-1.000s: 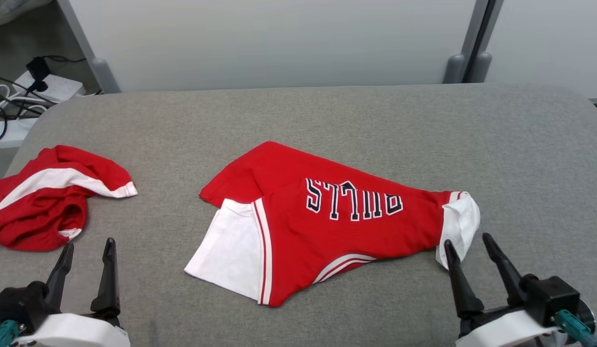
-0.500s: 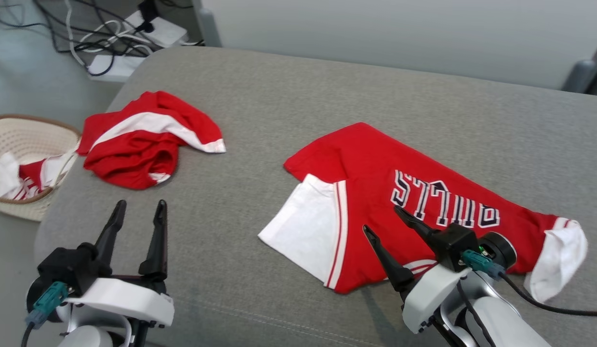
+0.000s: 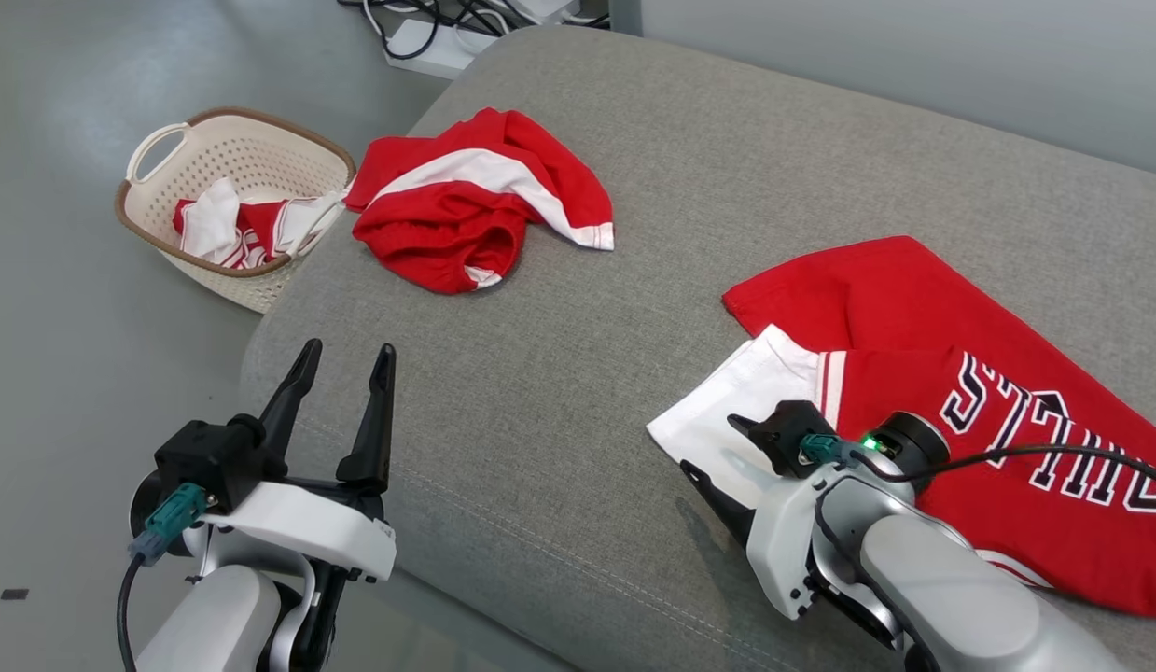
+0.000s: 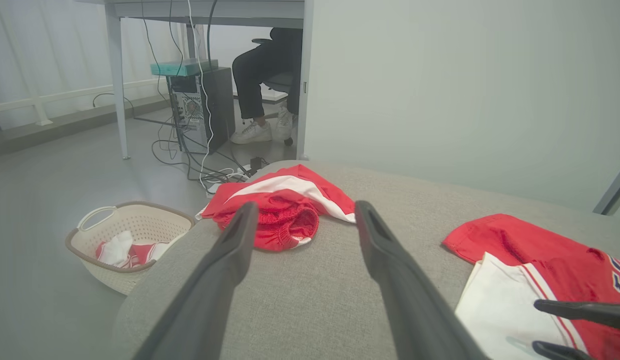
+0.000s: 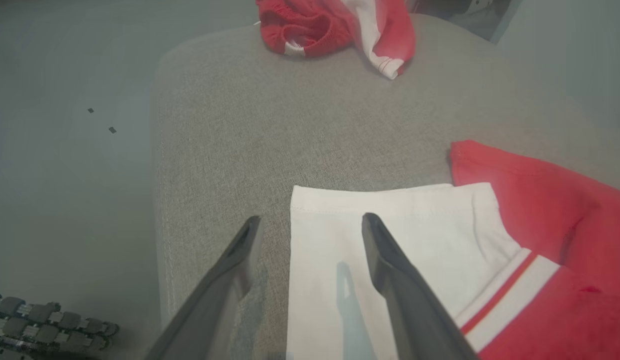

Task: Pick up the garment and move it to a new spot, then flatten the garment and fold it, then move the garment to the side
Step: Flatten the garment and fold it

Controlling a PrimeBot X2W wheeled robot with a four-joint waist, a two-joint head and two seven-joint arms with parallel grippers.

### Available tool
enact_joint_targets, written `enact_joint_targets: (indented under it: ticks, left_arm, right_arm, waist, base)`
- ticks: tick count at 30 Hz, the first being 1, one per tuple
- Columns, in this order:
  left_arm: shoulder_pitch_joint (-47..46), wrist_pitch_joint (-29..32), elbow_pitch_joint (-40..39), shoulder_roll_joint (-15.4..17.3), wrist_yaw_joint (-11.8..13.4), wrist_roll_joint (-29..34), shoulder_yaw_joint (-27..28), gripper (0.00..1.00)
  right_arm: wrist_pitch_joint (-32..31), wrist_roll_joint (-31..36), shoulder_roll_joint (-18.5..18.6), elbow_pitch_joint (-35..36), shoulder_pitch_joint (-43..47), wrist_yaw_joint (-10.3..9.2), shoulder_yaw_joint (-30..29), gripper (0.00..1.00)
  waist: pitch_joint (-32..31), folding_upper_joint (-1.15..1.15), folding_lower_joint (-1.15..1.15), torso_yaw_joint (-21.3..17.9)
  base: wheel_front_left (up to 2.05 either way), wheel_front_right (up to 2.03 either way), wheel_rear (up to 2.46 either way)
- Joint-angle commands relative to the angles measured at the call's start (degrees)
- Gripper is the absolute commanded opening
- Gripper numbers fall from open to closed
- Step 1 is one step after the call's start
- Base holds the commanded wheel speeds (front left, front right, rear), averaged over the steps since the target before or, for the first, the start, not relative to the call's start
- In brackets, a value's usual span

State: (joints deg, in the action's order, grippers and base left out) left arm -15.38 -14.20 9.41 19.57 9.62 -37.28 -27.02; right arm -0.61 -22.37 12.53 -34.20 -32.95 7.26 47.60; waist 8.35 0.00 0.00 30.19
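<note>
Red jersey [image 3: 960, 373], likely light and floppy, lies on the bench [image 3: 559, 373] beneath the spread right gripper [image 5: 312, 218], its white sleeve [image 5: 420, 225] edge between the 2 fingers [image 5: 390, 270], a good pinch point; left gripper [image 3: 349, 347] equally spread.

An office or lab room is indicated: a desk [image 4: 204, 10] with a computer tower [image 4: 209, 110] beneath it, loose cables [image 4: 189, 167] trailed over a grey floor [image 4: 54, 185], a seated person's legs [image 4: 252, 75] seen nearby, and plain partition panels [image 4: 440, 90].

The grey padded surface [image 3: 559, 392] is coarse woven cloth; the red-and-white jersey [image 3: 876, 289] on it is smooth, matt knit fabric.
</note>
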Motion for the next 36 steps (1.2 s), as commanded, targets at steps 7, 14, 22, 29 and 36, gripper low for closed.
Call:
enact_joint_targets:
  ticks: [7,14,22,29,36]
  left_arm:
    - [-4.3,-0.8,1.1,-1.5,-2.2,2.2,4.9,1.0]
    - [-3.7,-0.8,1.4,-4.8,-4.5,5.3,8.0,1.0]
    - [-3.1,-0.8,1.8,-8.0,-6.6,8.9,12.1,1.0]
    - [-2.6,-0.8,3.0,-9.6,-8.6,11.6,14.6,1.0]
    - [-2.7,-0.8,5.0,-9.7,-9.9,13.0,15.0,1.0]
  right_arm:
    - [-2.2,-3.5,-0.8,-6.9,-7.1,0.23,8.8,1.0]
    - [-4.4,-2.7,-2.2,-14.1,-13.2,0.23,20.4,1.0]
    - [-7.2,-3.0,-4.4,-19.6,-15.4,0.23,25.5,0.0]
    - [-2.6,-7.3,-4.0,-21.6,-14.6,0.23,25.2,0.0]
    - [7.5,-12.1,-2.4,-20.2,-11.7,0.23,17.9,0.0]
  waist:
    - [1.5,0.0,0.0,1.4]
    - [2.8,0.0,0.0,1.7]
    - [3.0,0.0,0.0,1.8]
    - [1.9,0.0,0.0,1.2]
    - [0.1,0.0,0.0,-0.9]
  base:
    - [0.0,0.0,0.0]
    - [0.0,0.0,0.0]
    - [0.0,0.0,0.0]
    - [0.0,0.0,0.0]
    - [0.0,0.0,0.0]
